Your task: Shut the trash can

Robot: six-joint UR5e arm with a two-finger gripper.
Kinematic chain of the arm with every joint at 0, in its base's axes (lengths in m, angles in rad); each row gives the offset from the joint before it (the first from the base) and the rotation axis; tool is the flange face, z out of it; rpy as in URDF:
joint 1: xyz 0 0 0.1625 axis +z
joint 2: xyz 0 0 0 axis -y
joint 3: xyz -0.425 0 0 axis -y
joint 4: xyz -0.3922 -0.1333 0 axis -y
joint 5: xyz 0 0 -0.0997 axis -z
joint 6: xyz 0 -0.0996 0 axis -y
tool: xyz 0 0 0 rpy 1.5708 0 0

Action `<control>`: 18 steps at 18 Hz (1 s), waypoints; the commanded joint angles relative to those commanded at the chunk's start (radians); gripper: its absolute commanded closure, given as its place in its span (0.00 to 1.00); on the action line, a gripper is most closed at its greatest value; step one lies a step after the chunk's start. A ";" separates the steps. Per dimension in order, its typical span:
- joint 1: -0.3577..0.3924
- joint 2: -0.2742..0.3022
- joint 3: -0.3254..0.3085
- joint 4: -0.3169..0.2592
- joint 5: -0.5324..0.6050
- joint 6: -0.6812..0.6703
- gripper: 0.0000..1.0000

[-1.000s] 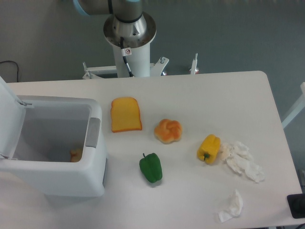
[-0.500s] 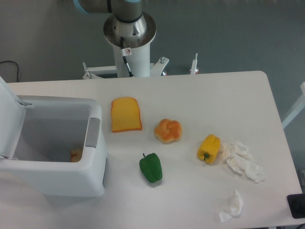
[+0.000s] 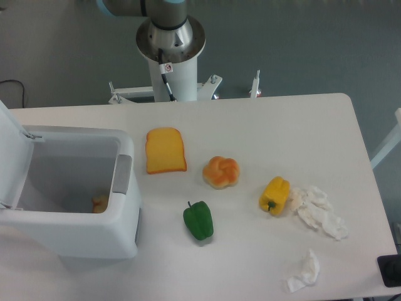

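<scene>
A: Item one: large boxy white plastic trash can (image 3: pixel 94 235) with rounded corners, at the left end of the white counter (image 3: pixel 263 125). Condition?

B: Open. Its flat white lid (image 3: pixel 11 153) stands raised at the far left; the grey rectangular latch tab (image 3: pixel 121 174) sits on the right rim. A small orange object (image 3: pixel 99 203) lies inside at the bottom.

A: Items alongside?

B: Yellow toast slice (image 3: pixel 165 150) just right of the can; orange knotted bun (image 3: pixel 221 172) further right; green bell pepper (image 3: pixel 198 220) in front of those two; yellow bell pepper (image 3: pixel 274 195) touching a crumpled white tissue pile (image 3: pixel 318 211); a smaller white tissue wad (image 3: pixel 304 271) near the front edge.

A: End effector?

B: Out of frame, so its state cannot be given. Only the arm's grey-and-white base column (image 3: pixel 170 50) shows, behind the counter.
</scene>
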 joint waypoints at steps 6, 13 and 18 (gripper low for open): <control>0.002 0.002 -0.012 0.000 0.087 0.005 0.00; 0.064 0.026 -0.032 -0.002 0.184 0.011 0.00; 0.141 0.032 -0.037 -0.002 0.249 0.012 0.00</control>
